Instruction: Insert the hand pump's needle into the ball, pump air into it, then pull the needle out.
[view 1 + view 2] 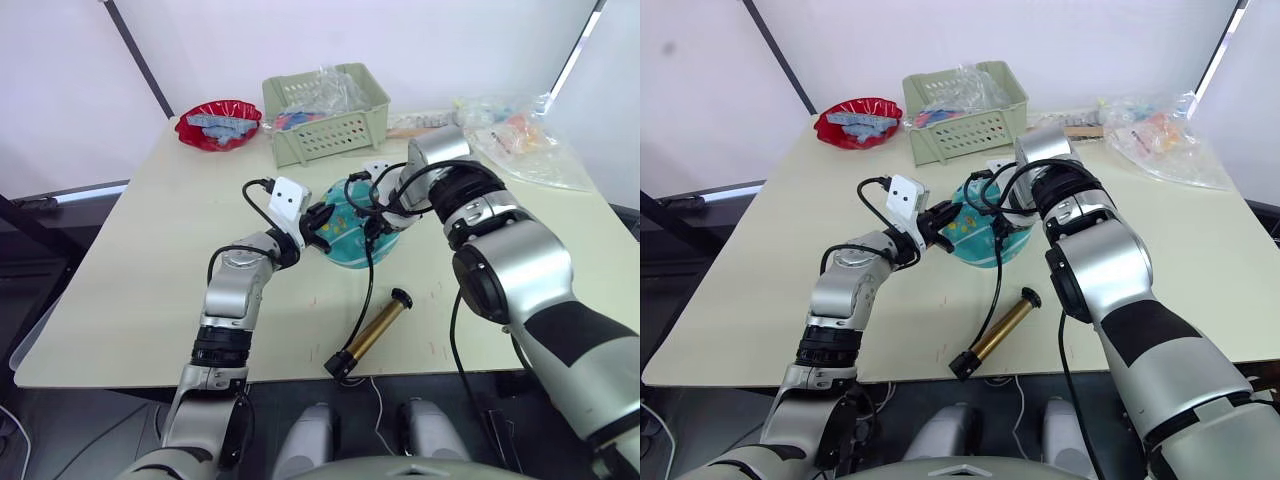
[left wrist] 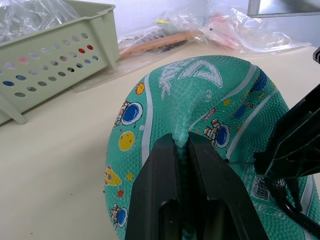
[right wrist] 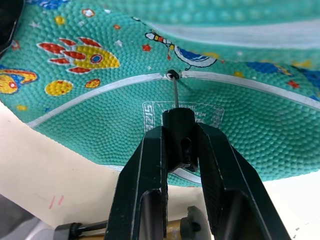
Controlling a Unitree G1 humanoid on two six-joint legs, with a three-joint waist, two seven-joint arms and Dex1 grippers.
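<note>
My right gripper (image 3: 176, 145) pinches the black fitting of the needle (image 3: 175, 94), the two fingers (image 3: 145, 175) pressed on either side of it. The needle runs straight out ahead of my fingertips, along the same line as the fingers themselves, and its tip sits at the small dark valve hole on the ball (image 3: 240, 75), right where a white stripe passes. I judge the tip is at the mouth of the hole or just entered; most of the thin shaft is bare between fitting and rubber.

My left gripper (image 2: 181, 150) is closed on a raised fold of the ball's soft teal skin, holding the slack ball from the side away from my right fingers. So the ball lies between my two grippers, with the valve facing the right one.

The push that counts, I think, is straight forward along the needle's own axis, into the hole, against the left grip that braces the ball.

The hand pump (image 1: 372, 333) lies flat on the table behind my right fingers, nearer my body, its hose (image 1: 366, 290) trailing up to the fitting.
</note>
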